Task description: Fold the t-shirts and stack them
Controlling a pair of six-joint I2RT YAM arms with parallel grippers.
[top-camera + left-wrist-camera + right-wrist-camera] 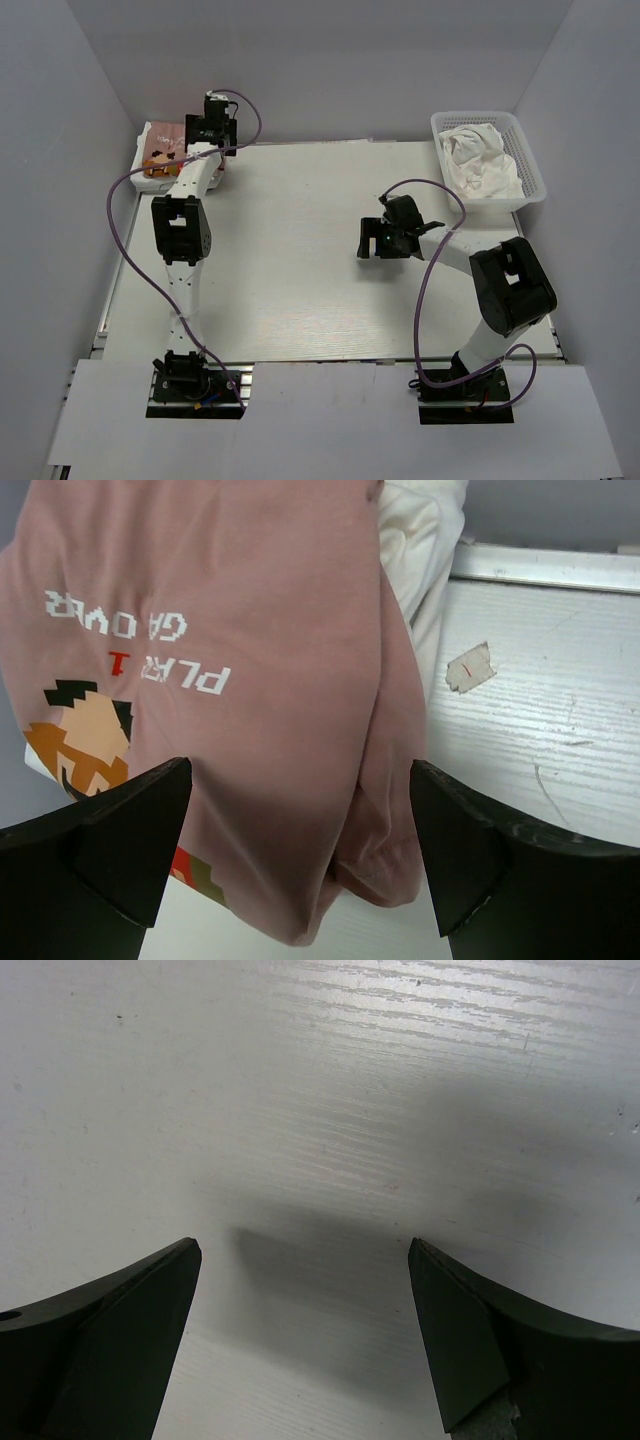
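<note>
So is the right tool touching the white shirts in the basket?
Apart. The top view shows the right tool open over the table, with bare surface between it and the basket holding the white shirts.

The pink t-shirt (pixel 250 600) reads "PLYR 1", "GA OVER", upside down.

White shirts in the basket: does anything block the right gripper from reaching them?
Nothing visible does. The right gripper hovers open over the table, and the white shirts lie heaped in the open-topped basket; only its low wall rims them.
</note>
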